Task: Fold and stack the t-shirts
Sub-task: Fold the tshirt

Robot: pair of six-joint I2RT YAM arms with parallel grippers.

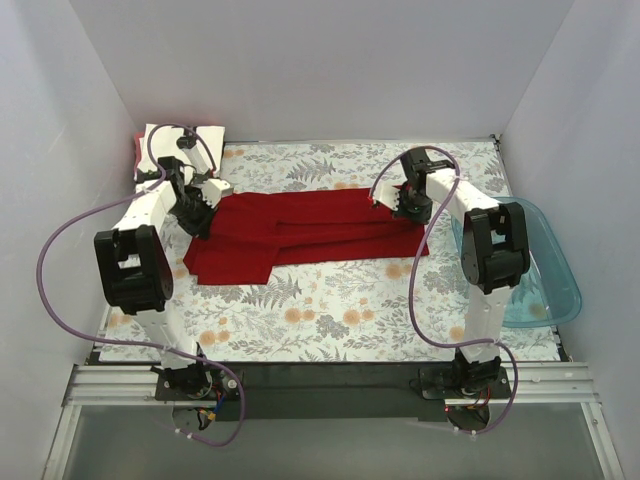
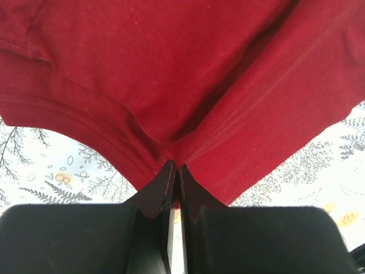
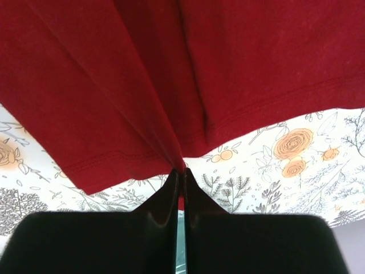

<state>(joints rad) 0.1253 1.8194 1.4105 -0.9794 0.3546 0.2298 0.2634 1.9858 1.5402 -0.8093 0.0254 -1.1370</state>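
Fingers L [image 2: 154,197] & R [image 3: 168,197] nip red t-shirt [image 1: 300,225] edges above tablecloth [image 1: 330,310].

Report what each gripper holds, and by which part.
Both pinch the dark red t-shirt by a hemmed edge: the left gripper at its left end, the right gripper at its right end.

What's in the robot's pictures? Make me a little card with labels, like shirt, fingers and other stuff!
shirt: dark red t-shirt, partly folded, stretched across the floral table cloth
left fingers: shut, pinching the shirt's left end
right fingers: shut, pinching its right end
tub: teal tub, at the table's right edge, beside the right arm
far left corner: white cloth, details too small to tell
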